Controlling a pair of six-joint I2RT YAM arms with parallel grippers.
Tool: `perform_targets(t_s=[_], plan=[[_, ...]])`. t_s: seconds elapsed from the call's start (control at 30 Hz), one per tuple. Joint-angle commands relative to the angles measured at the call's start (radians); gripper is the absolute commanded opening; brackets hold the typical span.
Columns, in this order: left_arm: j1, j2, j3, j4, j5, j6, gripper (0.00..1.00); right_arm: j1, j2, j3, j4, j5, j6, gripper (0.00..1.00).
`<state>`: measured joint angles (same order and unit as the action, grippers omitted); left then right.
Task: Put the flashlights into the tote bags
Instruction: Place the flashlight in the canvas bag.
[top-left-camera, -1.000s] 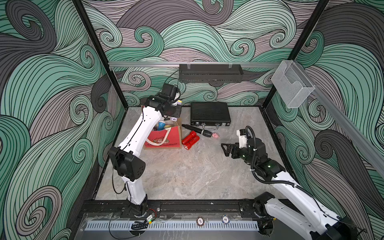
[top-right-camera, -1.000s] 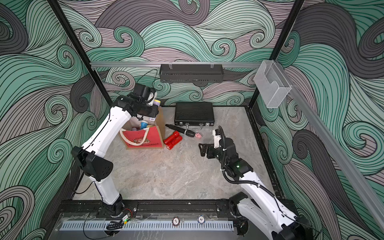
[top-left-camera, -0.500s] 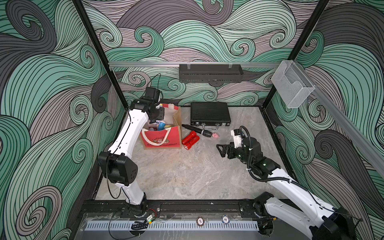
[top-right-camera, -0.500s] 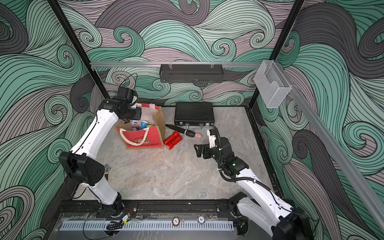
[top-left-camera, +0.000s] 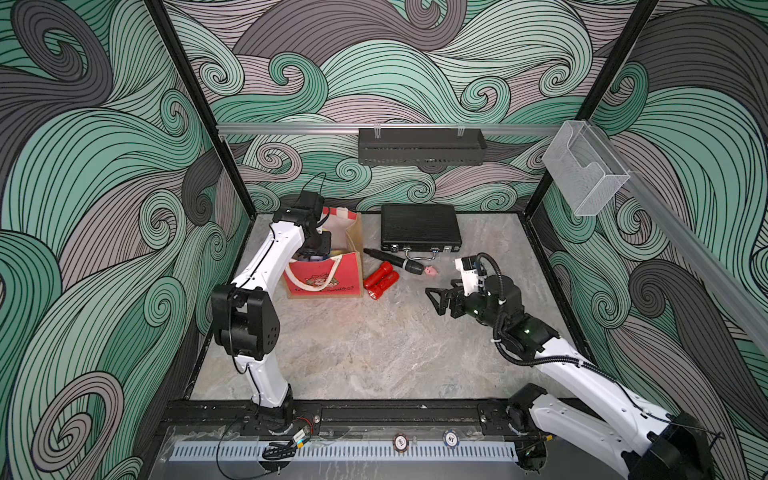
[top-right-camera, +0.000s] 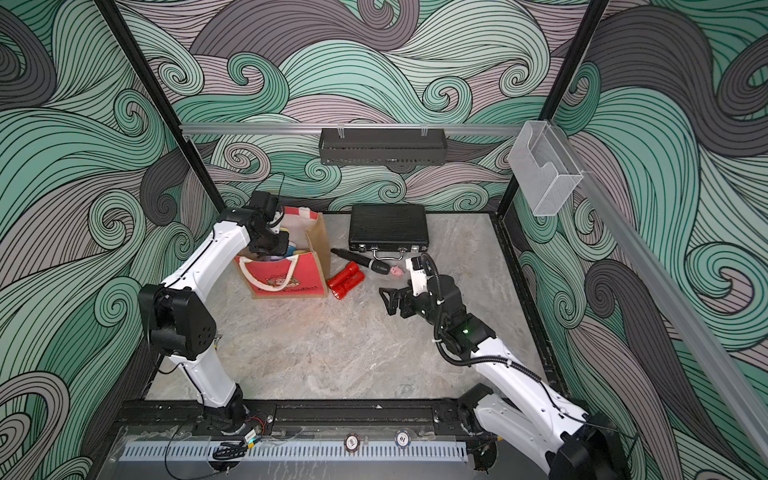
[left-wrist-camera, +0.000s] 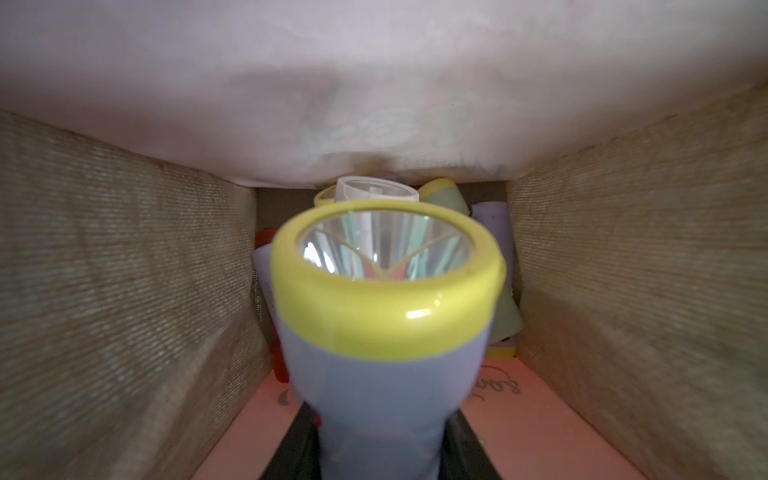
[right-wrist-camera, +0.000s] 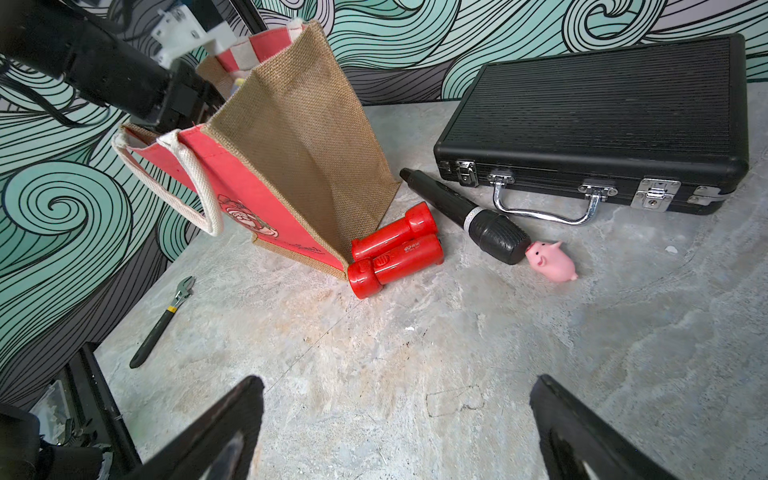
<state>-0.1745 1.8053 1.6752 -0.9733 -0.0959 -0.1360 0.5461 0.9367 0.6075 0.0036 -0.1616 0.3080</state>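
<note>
This looks like the drop-in step. The left hand (top-left-camera: 316, 245), pinching a lilac flashlight (left-wrist-camera: 384, 332), is inside the one tote bag (top-left-camera: 322, 282) near the tabletop's far left corner, so the next move is probably just to let go. At least four flashlights lie beneath it. Two red flashlights (right-wrist-camera: 395, 257) lie touching the bag's corner, and the right hand (top-left-camera: 434, 301) is spread wide nearby.

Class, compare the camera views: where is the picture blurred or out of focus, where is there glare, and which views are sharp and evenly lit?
Left wrist view: the lilac flashlight fills the frame, too close and soft, with a glint on its yellow rim. Right wrist view: the right gripper is blurred, the red flashlights crisp. Both top views: sharp, even light, faint shadows on the table.
</note>
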Motion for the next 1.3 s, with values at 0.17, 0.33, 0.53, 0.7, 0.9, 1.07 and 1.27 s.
perform_targets(t_s=[0.17, 0.33, 0.53, 0.7, 0.9, 1.07, 1.27], plan=[[0.000, 0.047, -0.021, 0.014, 0.006, -0.030, 0.00, 0.005, 0.003, 0.031, 0.020, 0.008, -0.027, 1.00], [0.000, 0.061, -0.022, 0.020, -0.016, -0.036, 0.13, 0.003, -0.031, 0.021, 0.004, 0.030, -0.020, 1.00], [0.001, 0.056, -0.028, 0.027, -0.037, -0.044, 0.34, 0.004, -0.121, 0.020, -0.079, 0.073, -0.064, 1.00], [0.000, 0.024, -0.015, 0.027, -0.059, -0.045, 0.49, 0.002, -0.145, 0.050, -0.159, 0.090, -0.105, 1.00], [-0.005, -0.025, 0.031, 0.011, -0.054, -0.019, 0.63, 0.002, -0.123, 0.070, -0.173, 0.087, -0.097, 0.99], [-0.015, -0.103, 0.054, -0.004, -0.072, 0.005, 0.74, 0.001, -0.099, 0.086, -0.159, 0.088, -0.079, 1.00], [-0.066, -0.258, -0.008, 0.095, -0.078, 0.053, 0.82, 0.001, -0.052, 0.111, -0.194, 0.156, -0.045, 1.00]])
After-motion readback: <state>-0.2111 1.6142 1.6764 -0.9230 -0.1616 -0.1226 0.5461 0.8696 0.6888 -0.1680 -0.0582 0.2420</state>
